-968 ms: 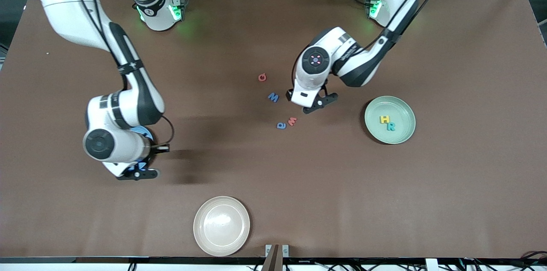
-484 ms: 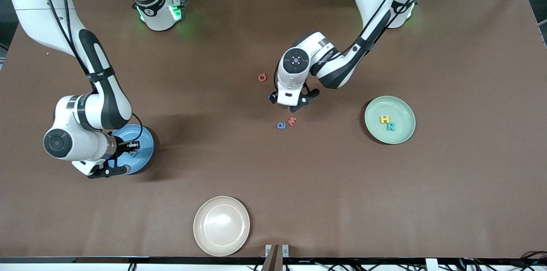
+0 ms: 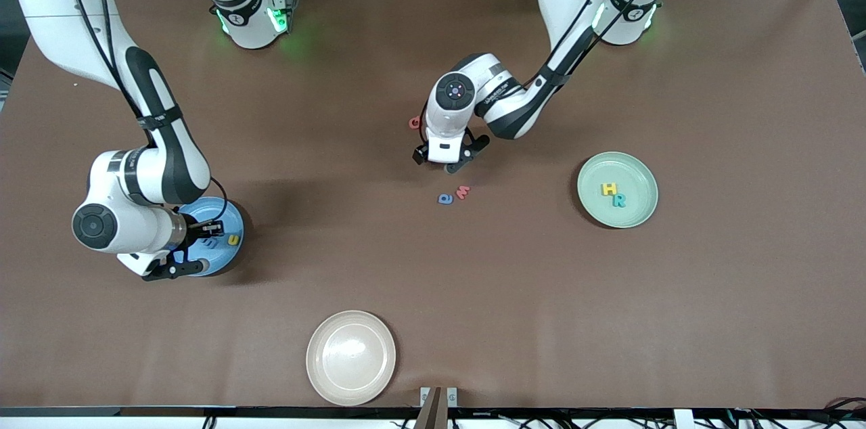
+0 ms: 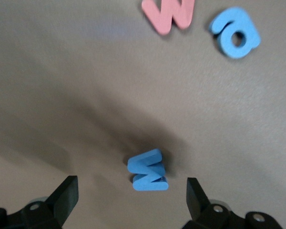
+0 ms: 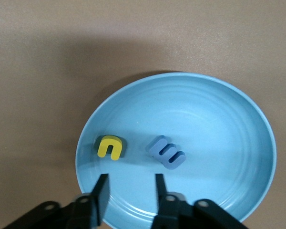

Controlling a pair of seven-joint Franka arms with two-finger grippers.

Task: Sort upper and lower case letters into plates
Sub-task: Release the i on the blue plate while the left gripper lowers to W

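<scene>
I have the left gripper (image 4: pixel 128 200) low over the middle of the tabletop (image 3: pixel 609 321), fingers (image 4: pixel 66 195) spread wide, with the blue letter (image 4: pixel 148 170) sitting between them and slightly off the midline. The letter is not touched yet. To do this pick well, I would centre the gripper on the letter, come straight down until the fingertips bracket its flat sides, then close slowly; the piece is small and light, so a fast closure could flick it away. It appears to be standing partly on edge, though the wrist view is too soft for me to be sure.

Nearer the front camera than this letter lie a red letter (image 3: pixel 463 191) and a second blue letter (image 3: pixel 445 199), just beside each other. One more red letter (image 3: pixel 415 122) lies beside the left arm's wrist, toward the right arm's end of the tabletop.

The right gripper (image 5: pixel 128 191) hangs over the blue plate (image 5: pixel 238 124), fingers parted and holding nothing. A yellow letter (image 5: pixel 111 148) and a slate-blue letter (image 5: pixel 166 152) lie in that plate just ahead of it, well apart from the fingertips.

The green plate (image 3: pixel 639 175), toward the left arm's end, holds a yellow H (image 3: pixel 609 189) and a teal R (image 3: pixel 618 200). A cream plate (image 3: pixel 325 375) near the front edge holds nothing.
</scene>
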